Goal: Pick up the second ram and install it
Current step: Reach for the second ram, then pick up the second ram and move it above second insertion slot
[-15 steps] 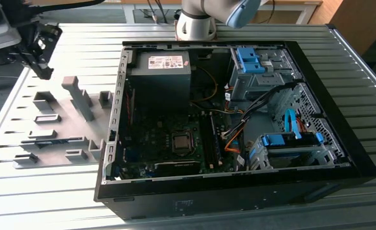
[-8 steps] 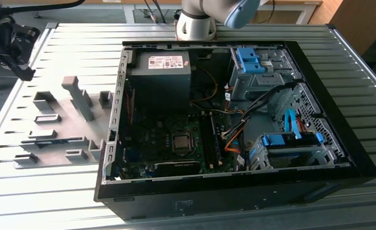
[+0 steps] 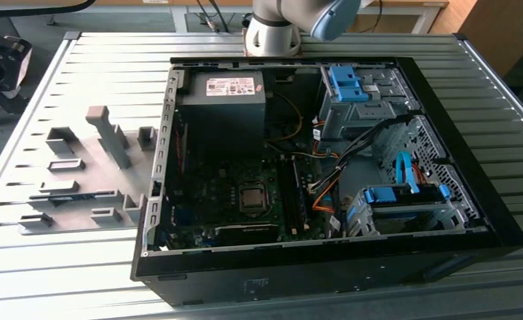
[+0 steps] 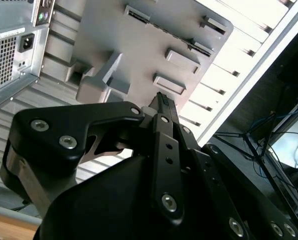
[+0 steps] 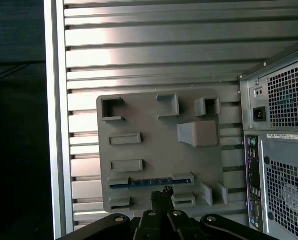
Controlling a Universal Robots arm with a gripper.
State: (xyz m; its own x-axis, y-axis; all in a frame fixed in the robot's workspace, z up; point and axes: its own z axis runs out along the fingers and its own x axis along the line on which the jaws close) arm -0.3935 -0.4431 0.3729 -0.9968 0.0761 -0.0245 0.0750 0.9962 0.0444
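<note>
First wrist view, nearest the camera: the gripper has its two black fingers pressed together with nothing between them, and the second wrist view shows the same narrow closed tip. It touches nothing and hangs in the air, aimed down at the grey holder plate. Beyond the tip, the memory stick stands on its long edge, seen from above as a thin blue strip, in a long slot along one edge of that plate, between two small grey blocks, so it has not yet been picked up. The plate rests on the ribbed metal table, just beside the back of the computer case with its grilles and sockets. In the exterior view the case lies open on its side, showing the motherboard and the long black memory slots; whether a stick already sits in them I cannot tell. Judged from this, the pickup and the install are both left to do. Farthest off, the arm's base stands behind the case.
</note>
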